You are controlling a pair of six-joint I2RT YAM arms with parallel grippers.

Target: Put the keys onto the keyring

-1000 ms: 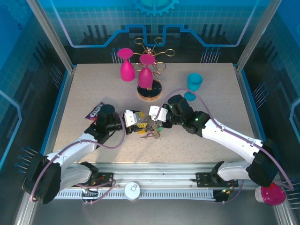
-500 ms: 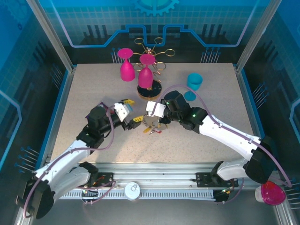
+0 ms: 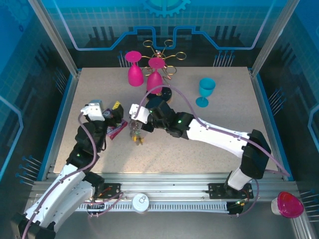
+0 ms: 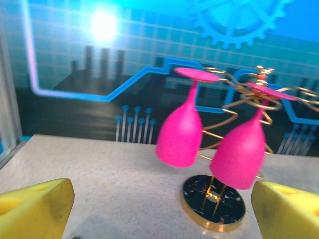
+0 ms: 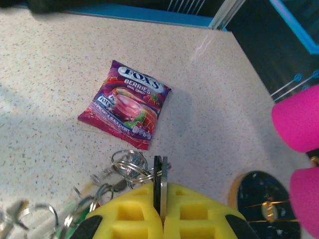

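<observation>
Right wrist view: my right gripper (image 5: 160, 190) is clamped on the keyring (image 5: 160, 170), keys (image 5: 107, 189) bunched beside it, near a sweet packet (image 5: 125, 104). My left gripper (image 4: 160, 199) stands with jaws wide apart.

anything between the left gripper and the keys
Only the Fox's candy packet, lying flat on the table between the open left gripper and the keys bunched at the keyring in the right gripper.

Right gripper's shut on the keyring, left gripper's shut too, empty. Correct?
Not quite. The left gripper is open: the left wrist view shows its yellow pads far apart, nothing between them. The right gripper is shut on the keyring.
</observation>
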